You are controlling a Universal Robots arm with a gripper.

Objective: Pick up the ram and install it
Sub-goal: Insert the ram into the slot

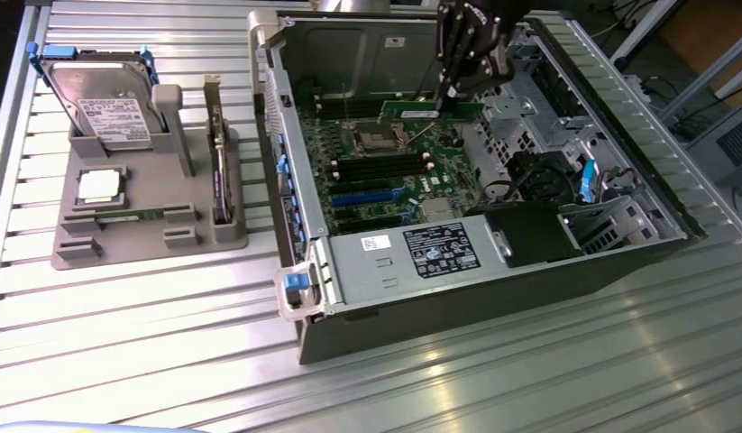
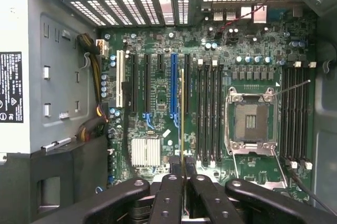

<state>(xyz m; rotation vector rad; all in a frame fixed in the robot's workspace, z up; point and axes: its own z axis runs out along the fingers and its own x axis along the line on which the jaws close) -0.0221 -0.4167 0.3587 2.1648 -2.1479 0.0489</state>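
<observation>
Gripper (image 1: 456, 91) clenched on the ram (image 1: 425, 110), edge-down above the motherboard (image 1: 395, 167) inside the open computer case (image 1: 467, 302)

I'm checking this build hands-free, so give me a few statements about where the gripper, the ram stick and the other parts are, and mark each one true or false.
1. The gripper holds the ram stick over the motherboard inside the open computer case. True.
2. The gripper is hovering above the gray holder. False: it is inside the case, and the holder sits outside it, toward the exterior view's left.
3. The hard drive stands in the gray holder. True.
4. The processor socket already has the silver chip in it. False: the socket looks empty, and the chip lies on the gray holder.
</observation>
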